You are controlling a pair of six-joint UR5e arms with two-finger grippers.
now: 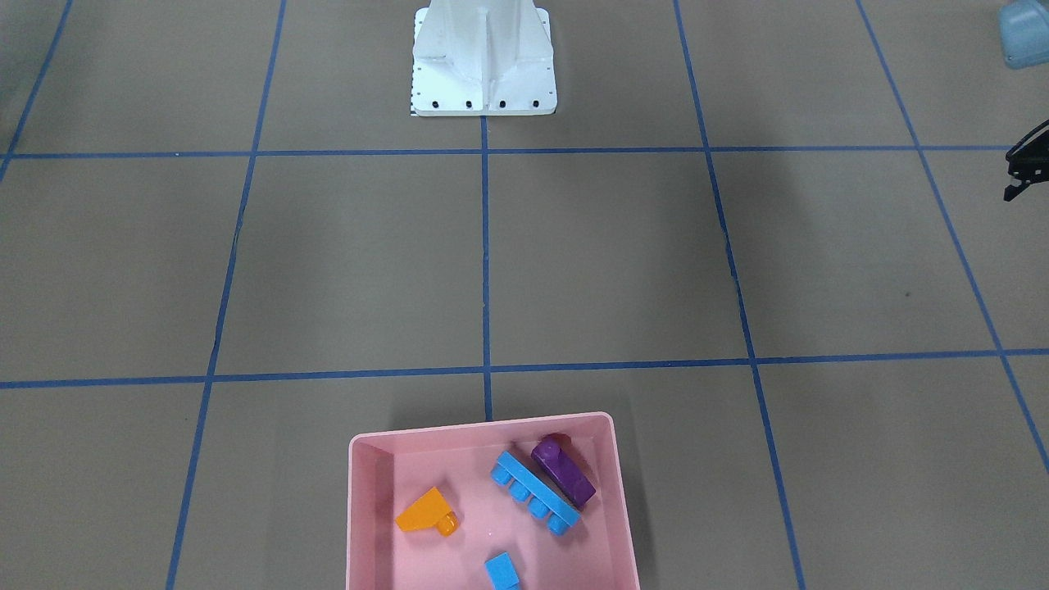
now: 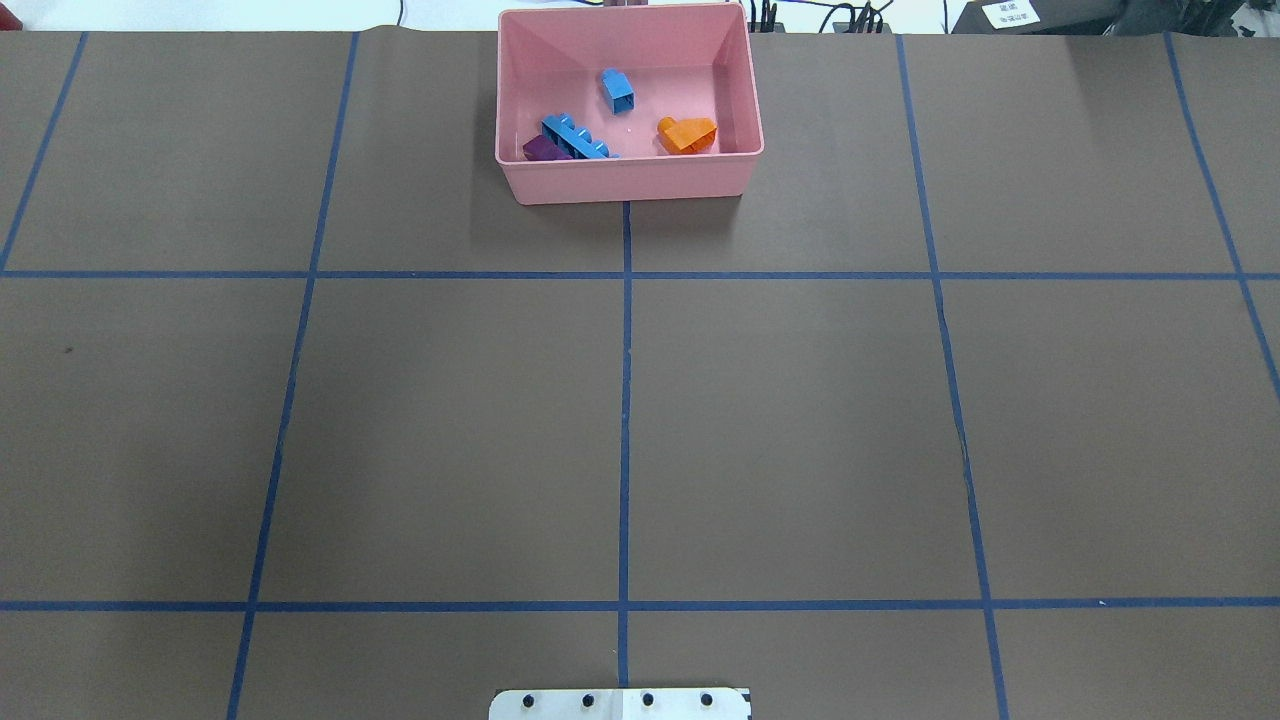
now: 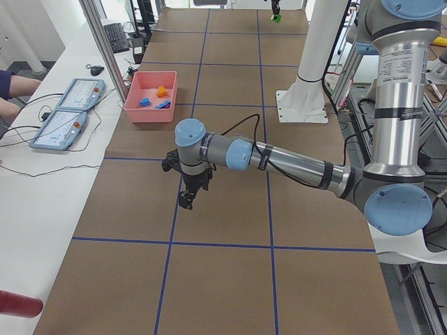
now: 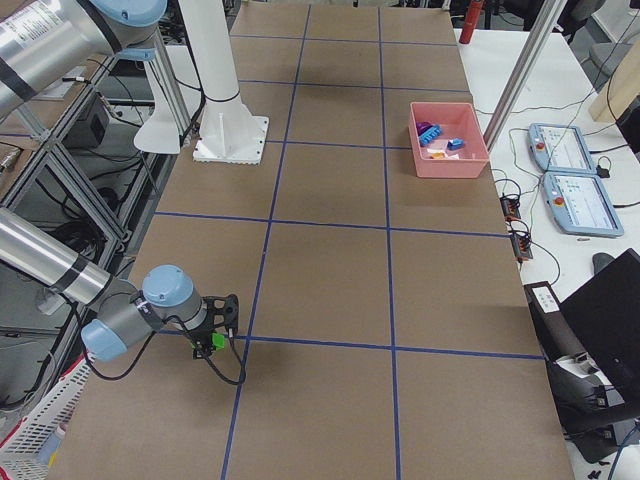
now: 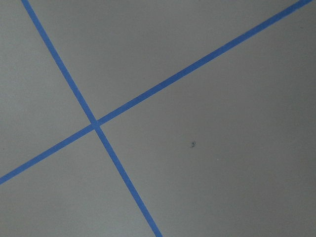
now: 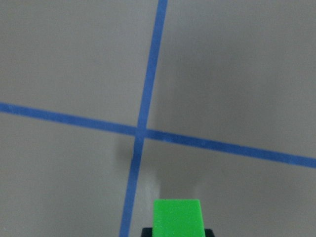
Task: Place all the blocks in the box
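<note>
The pink box (image 1: 479,428) stands at the table's far edge from the robot, also in the overhead view (image 2: 630,182). In it lie the orange sloped block (image 1: 424,512), the purple block (image 1: 564,471), the long blue block (image 1: 534,492) and the small blue block (image 1: 501,569). My right gripper (image 4: 217,338) is far from the box, near the table's right end, shut on the green block (image 6: 177,217) just above a tape crossing. My left gripper (image 3: 186,202) hangs over the table's left part, only partly showing in the front view (image 1: 1016,184). It is open.
The white metal base (image 1: 483,82) stands at the robot's side of the table. Blue tape lines grid the brown table. Two teach pendants (image 3: 70,118) and cables lie on the white side table beyond the box, where an operator's arm (image 3: 14,85) rests.
</note>
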